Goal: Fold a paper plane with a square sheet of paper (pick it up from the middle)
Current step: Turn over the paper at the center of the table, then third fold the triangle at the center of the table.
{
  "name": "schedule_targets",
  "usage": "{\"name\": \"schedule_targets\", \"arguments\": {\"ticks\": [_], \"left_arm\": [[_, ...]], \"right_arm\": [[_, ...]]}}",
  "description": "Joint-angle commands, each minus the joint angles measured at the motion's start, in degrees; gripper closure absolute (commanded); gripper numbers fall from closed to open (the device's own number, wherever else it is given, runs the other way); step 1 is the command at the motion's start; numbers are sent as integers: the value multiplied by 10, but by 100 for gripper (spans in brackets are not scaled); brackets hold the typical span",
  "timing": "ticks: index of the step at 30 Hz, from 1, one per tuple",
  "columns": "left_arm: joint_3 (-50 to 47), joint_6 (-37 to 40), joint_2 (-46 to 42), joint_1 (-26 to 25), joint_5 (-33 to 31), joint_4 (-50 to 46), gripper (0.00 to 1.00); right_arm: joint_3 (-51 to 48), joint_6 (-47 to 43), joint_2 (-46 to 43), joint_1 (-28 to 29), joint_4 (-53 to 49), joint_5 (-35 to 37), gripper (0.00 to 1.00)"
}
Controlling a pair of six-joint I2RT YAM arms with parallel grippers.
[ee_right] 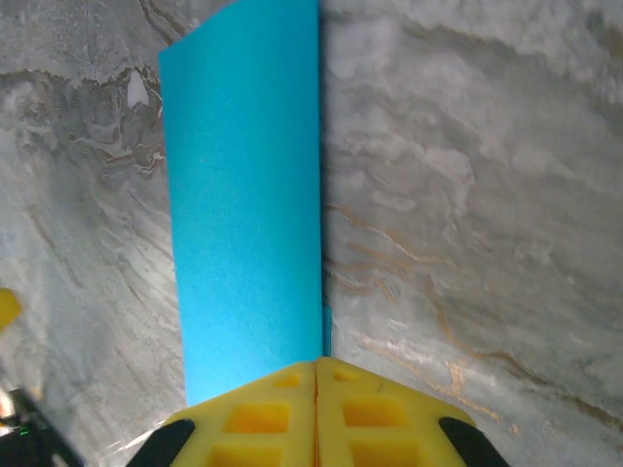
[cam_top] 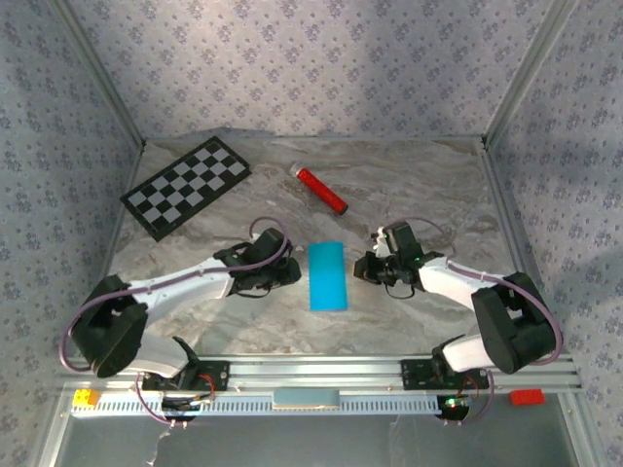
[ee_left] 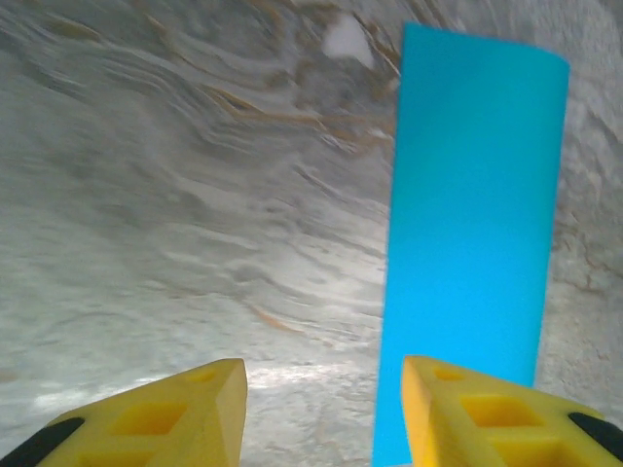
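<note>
Evidently the square sheet of paper [cam_top: 328,275] lay folded narrow on the surface [cam_top: 243,321], between my spread left pincer [ee_left: 321,384] and my right pincer [ee_right: 316,375], pressed together at its edge. I feared a nudge would skid the thin sheet askew.

A black-and-white checkerboard [cam_top: 186,186] lies flat and skewed on the grey marbled tabletop [cam_top: 419,185]. To the right of the checkerboard, well apart from it, a red cylinder [cam_top: 322,192] lies on its side, angled diagonally.
</note>
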Motion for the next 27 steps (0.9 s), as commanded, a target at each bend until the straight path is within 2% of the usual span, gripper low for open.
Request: {"name": "schedule_targets", "arguments": {"ticks": [1, 6, 10, 22, 27], "left_arm": [[22, 7, 25, 4, 75, 61, 55], [33, -3, 49, 5, 86, 74, 55], [39, 4, 58, 4, 123, 97, 52], [44, -6, 78, 5, 113, 86, 52], [38, -12, 84, 11, 124, 102, 49]], "right_arm": [[2, 20, 6, -3, 54, -79, 94], [17, 26, 45, 5, 61, -85, 97], [25, 25, 71, 9, 67, -94, 98], [46, 24, 123, 18, 74, -97, 98], [27, 28, 155, 9, 91, -86, 98]]}}
